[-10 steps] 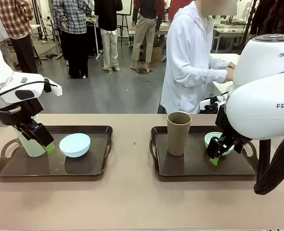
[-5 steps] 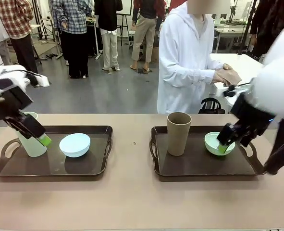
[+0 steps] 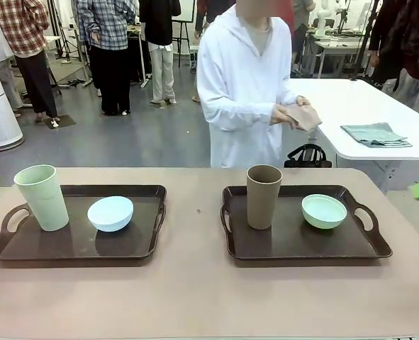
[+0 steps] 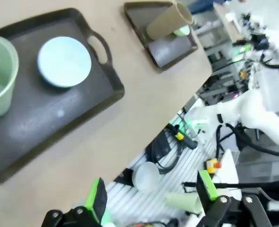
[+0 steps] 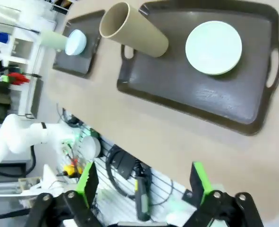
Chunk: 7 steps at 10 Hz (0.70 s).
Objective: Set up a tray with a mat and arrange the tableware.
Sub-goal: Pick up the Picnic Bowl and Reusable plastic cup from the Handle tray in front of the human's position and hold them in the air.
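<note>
Two dark trays lie side by side on the table. The left tray carries a pale green tumbler and a light blue bowl. On the right tray stand a brown tumbler and a mint green bowl. Across the table a person holds a folded brownish mat in both hands. My left gripper hangs open and empty above the table's near edge, away from its tray. My right gripper is open and empty too, clear of its tray.
A white side table at the back right bears a folded grey-green cloth. Bare tabletop runs between the trays and along the front edge. Other people stand farther off in the room.
Both grippers have drawn back from over the trays to the picture's edges. The person has turned from the side table to face my table with the folded mat.
</note>
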### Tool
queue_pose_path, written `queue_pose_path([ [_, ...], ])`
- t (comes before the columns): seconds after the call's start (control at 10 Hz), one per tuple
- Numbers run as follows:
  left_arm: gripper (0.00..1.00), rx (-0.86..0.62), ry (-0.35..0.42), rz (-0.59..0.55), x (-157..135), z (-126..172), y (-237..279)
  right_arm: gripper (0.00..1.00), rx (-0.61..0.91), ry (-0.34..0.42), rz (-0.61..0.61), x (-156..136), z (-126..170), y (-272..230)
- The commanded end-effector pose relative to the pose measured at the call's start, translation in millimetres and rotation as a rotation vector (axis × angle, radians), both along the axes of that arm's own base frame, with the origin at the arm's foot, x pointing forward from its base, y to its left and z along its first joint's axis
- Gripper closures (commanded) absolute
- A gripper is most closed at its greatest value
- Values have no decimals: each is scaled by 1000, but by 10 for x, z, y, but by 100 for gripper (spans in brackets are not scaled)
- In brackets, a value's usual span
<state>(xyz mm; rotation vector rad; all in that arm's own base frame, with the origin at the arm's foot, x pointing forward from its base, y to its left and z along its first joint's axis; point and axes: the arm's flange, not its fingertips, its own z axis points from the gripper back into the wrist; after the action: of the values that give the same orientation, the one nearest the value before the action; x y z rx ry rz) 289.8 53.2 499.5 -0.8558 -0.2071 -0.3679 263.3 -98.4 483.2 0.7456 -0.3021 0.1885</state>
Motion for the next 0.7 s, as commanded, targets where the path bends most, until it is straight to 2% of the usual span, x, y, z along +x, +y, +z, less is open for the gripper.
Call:
queue_pose_path([
  [0.0, 0, -35, 51, 75, 18, 133, 463, 0, 115, -1, -43, -295, -294, -264],
  [0.3, 0, -128, 84, 193, -100, 23, 1131, 0, 237, -12, -111, -431, -353, -795],
  [0.6, 0, -136, 161, 249, -171, -217, 1418, 0, 294, -60, -105, -536, -274, -824],
])
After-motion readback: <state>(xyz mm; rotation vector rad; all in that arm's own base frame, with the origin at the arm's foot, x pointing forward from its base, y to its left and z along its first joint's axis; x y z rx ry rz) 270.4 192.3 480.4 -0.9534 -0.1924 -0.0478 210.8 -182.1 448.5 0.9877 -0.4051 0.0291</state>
